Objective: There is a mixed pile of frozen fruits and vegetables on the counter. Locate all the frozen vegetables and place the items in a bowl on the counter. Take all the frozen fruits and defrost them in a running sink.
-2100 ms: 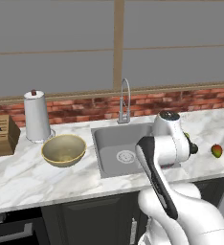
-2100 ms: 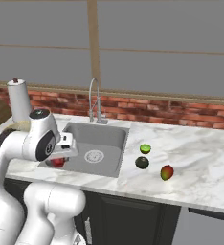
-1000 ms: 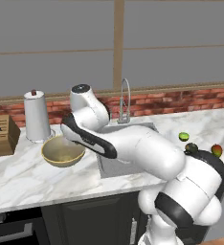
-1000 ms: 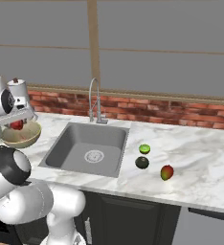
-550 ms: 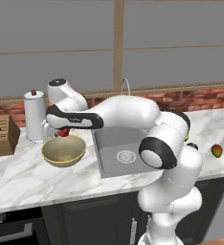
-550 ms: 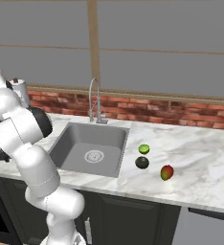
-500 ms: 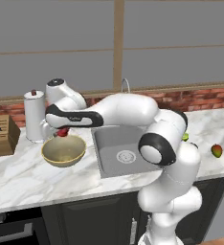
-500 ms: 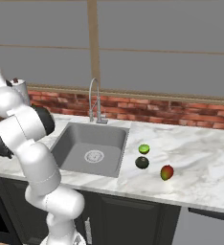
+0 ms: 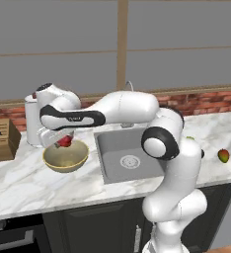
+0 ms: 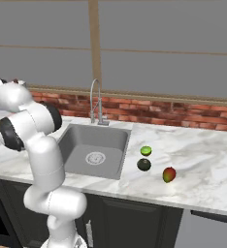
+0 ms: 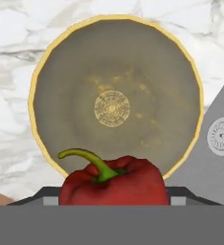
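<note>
Above the bowl point(image 9: 65, 157), at the left end of the counter point(image 9: 19, 183), your gripper point(image 9: 63, 141) hung with its fingers clamped on the red pepper point(image 11: 111, 181). In the hand view you saw the pepper's green stem curling up, and the bowl's olive inside lay just under it. The sink point(image 10: 94, 151) was beside the bowl on the right. You had the lime-green ball point(image 10: 145, 150), the dark green vegetable point(image 10: 144, 164) and the red-yellow-green fruit point(image 10: 169, 174) close together on the marble right of the sink.
</note>
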